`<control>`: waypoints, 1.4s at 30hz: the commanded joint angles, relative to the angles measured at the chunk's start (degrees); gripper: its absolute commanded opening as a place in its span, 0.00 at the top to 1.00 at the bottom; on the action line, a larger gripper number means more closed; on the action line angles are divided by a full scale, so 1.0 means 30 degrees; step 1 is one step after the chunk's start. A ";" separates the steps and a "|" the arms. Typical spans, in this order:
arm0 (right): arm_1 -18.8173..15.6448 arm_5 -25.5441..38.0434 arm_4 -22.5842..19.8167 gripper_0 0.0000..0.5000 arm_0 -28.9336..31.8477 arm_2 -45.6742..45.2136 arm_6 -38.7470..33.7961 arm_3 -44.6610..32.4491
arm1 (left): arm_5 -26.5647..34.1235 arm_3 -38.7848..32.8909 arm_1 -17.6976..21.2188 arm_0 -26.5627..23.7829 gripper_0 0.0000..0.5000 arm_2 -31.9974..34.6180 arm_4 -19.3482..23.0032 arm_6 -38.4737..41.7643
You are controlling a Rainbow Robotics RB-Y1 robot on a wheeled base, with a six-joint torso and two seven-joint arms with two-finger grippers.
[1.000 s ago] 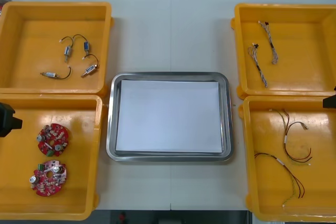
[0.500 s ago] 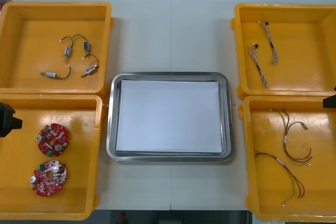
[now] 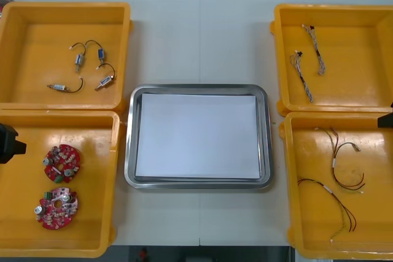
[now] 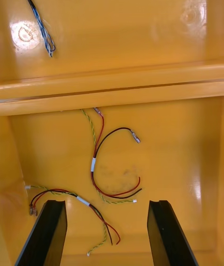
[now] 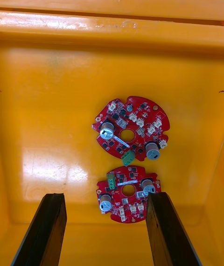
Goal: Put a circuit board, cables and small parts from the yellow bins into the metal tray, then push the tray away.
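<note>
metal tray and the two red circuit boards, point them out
metal tray [image 3: 199,89], front view, far rim
far red circuit board [image 3: 61,162], front view, its middle
near red circuit board [image 3: 55,210], front view, its middle

An electronics assembly workshop: yellow bins [image 3: 37,35] of circuit boards [image 3: 61,162] and cables [image 3: 333,162] flank a metal tray [image 3: 198,88].

- Yellow bins [image 3: 37,41]: plain yellow all over.
- Metal tray [image 3: 196,183]: shiny silver rim, white inside.
- Circuit boards [image 3: 61,163], at 8 o'clock from the tray: red, dotted with white, silver and green.
- Twisted cables [image 3: 302,78], at 2 o'clock: blue and white.
- Cables [image 3: 334,162] at 4 o'clock: red, black and yellow-green strands with white bands.
- Small metal parts [image 3: 79,61], at 10 o'clock: silver, with black leads.
- Left gripper [image 5: 105,196] and right gripper [image 4: 107,203]: black fingers.
</note>
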 commanded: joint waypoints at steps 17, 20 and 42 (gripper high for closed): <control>0.1455 0.0031 0.1278 0.00 0.2847 0.1559 0.0702 -0.0160 | -0.6853 -0.0220 0.1956 0.5144 0.00 -0.1596 0.0319 -0.1762; 0.1953 0.0031 0.1688 0.00 0.3170 0.1705 0.0702 -0.0131 | -0.7234 -0.0220 0.2190 0.5935 0.00 -0.1684 0.0377 -0.1908; 0.2919 -0.6841 0.3680 0.00 0.5074 0.4957 0.0966 0.1861 | -0.9959 0.0161 0.2659 0.8718 0.00 -0.3852 -0.0941 -0.2465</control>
